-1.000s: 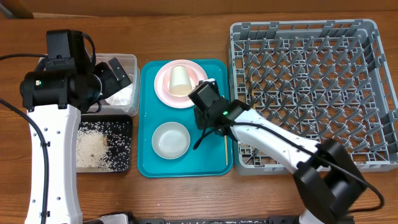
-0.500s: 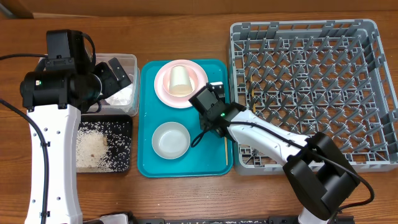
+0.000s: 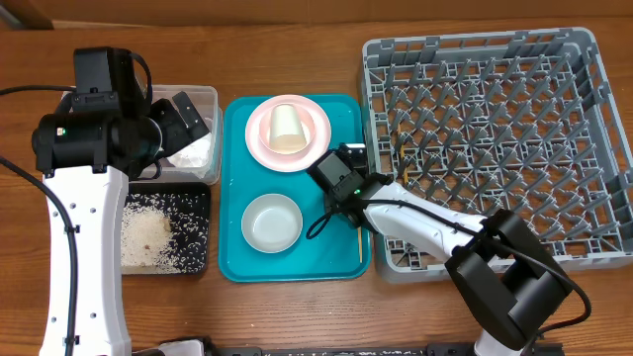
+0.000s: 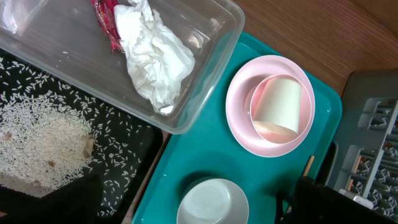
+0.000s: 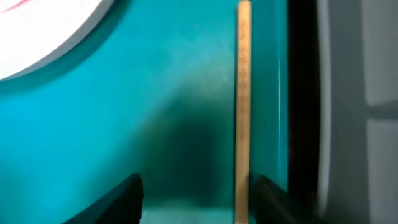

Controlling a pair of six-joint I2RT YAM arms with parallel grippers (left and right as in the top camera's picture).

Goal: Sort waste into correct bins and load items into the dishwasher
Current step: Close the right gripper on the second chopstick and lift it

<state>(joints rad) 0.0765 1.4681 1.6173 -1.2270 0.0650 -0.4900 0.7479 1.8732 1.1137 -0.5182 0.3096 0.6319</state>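
On the right side of the teal tray [image 3: 232,252], a thin wooden chopstick [image 3: 358,237] lies flat, tight along the rim and just beside the grey dish rack [image 3: 593,129]. From above, the right arm [image 3: 425,220] reaches in low from the near right. The right claw [image 3: 346,183] points down over the far part of the stick, and its tips are hidden under its own body. The pink plate [image 3: 312,138], with the cream cup [image 3: 285,126] lying on it, sits at the far end of the tray. The white bowl [image 3: 272,222] sits nearer. The left arm [image 3: 89,198] stands tall at the left, with the left claw [image 3: 183,114] over the clear tub [image 3: 203,94]. That claw is spread.

In the left wrist view, the tub holds the tissue [image 4: 152,56] and the red wrapper [image 4: 106,25]. The rice [image 4: 37,134] lies in the black tray [image 4: 134,146].

In the right wrist view, the right claw's fingers [image 5: 127,193] are about half open and hold nothing. The stick runs between them, but far off to the right, just beside the right finger. I think this could go wrong. The stick is thin, flat and jammed against the rim. The fingers may bump the rim or the rack, or push the stick away and close on nothing.
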